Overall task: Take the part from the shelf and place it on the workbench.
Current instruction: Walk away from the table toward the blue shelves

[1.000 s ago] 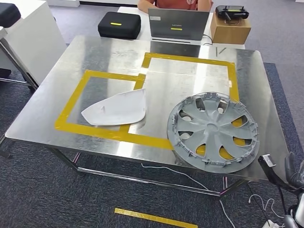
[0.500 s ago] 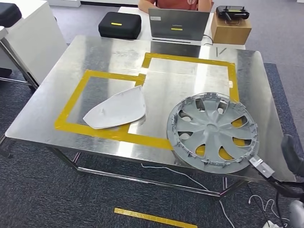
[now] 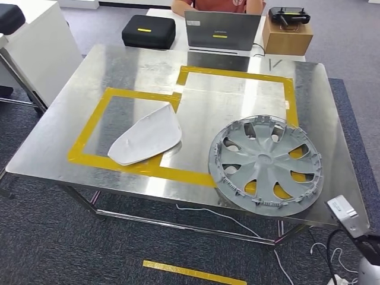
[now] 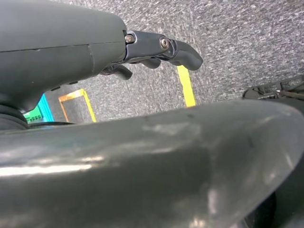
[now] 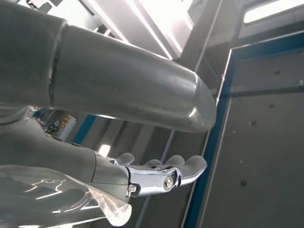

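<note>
Spoked grey plastic hubcap [image 3: 265, 164] flat on brushed-steel workbench [image 3: 134, 65]; both hands empty, fingers apart.

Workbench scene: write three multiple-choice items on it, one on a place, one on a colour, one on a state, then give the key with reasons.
1. Where does the wheel cover lie on the workbench?
A. near its right front corner
B. at its far left edge
C. on the laptop

2. What colour is the tape marking the rectangles?
A. blue
B. yellow
C. red

3. How is the right hand?
A. gripping the white part
B. pinching a cable
C. holding nothing, fingers extended

Key: 1 A, the head view shows it at the front right. 2 B, the lines are yellow. 3 C, the white part lies alone on the bench, and the right wrist view shows straight fingers.
</note>
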